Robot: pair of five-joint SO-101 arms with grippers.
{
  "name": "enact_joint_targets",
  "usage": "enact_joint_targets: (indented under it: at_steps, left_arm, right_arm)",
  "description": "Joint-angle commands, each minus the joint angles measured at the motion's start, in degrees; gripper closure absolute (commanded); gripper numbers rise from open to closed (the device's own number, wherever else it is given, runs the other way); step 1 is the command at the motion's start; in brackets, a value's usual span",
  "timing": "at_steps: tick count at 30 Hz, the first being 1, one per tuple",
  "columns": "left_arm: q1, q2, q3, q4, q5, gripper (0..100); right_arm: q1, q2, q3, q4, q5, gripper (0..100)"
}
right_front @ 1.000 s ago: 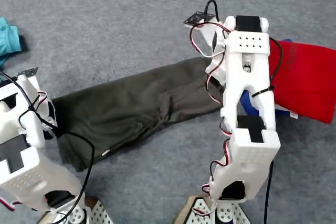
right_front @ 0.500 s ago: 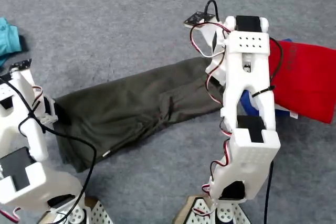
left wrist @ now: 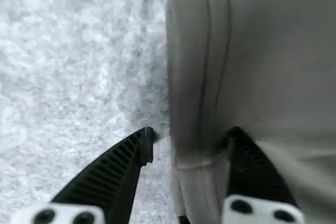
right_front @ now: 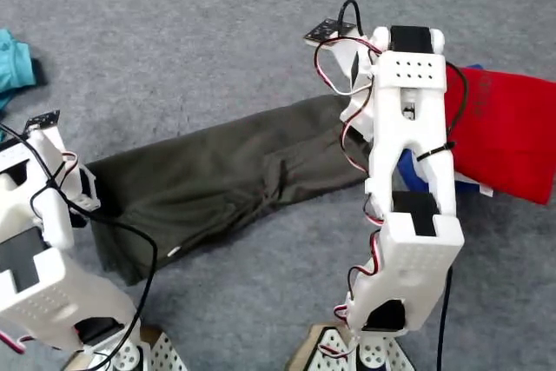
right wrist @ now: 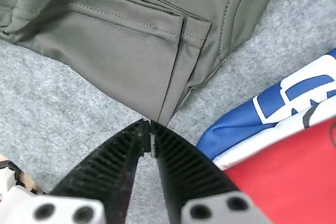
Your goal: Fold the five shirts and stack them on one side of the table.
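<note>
An olive shirt (right_front: 217,180) lies loosely folded in a long strip across the middle of the grey table. My left gripper (right_front: 84,200) is at its left end. In the left wrist view it (left wrist: 189,136) stands open, with the hemmed edge of the shirt (left wrist: 262,66) between its fingers. My right gripper (right wrist: 150,128) is shut at the shirt's right end, its tips above a folded corner of the olive cloth (right wrist: 121,35). In the high view the right arm (right_front: 408,128) covers that corner.
A red shirt (right_front: 512,136) lies on a blue-and-white shirt (right_front: 417,175) at the right edge, next to the right arm; both show in the right wrist view, red (right wrist: 283,182) and blue-and-white (right wrist: 273,108). A teal shirt (right_front: 13,67) sits at the far left edge.
The left arm swung a little away from the olive shirt's left end, then came back close to where it was. The right arm and the shirts have not moved.
</note>
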Motion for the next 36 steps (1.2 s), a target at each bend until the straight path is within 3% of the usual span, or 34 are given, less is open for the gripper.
enact_joint_targets:
  at_steps: [1, 8, 14, 25, 30, 36]
  left_arm:
    - [1.2, 3.4, -2.2, 2.1, 0.3, 87]
    - [-0.3, 9.7, -10.1, 7.7, 0.4, 99]
    - [-7.8, 12.9, -21.1, 13.8, -0.2, 98]
    - [-19.9, 19.3, -50.3, 33.7, -13.0, 98]
    - [-22.2, 19.6, -54.6, 33.9, -13.3, 98]
    - [-18.9, 17.9, -54.5, 33.9, -13.0, 98]
  right_arm:
    - [0.7, -3.7, 0.1, 1.1, 0.6, 99.6]
    - [0.7, -3.7, 0.1, 1.1, 0.4, 99.6]
    - [0.9, -3.7, 0.1, 1.1, 0.4, 99.6]
    - [0.9, -3.7, 0.1, 0.7, 0.6, 99.6]
    - [0.5, -3.6, 0.1, 0.5, 0.5, 99.6]
    - [-3.9, -3.7, 4.5, -4.7, 0.7, 99.6]
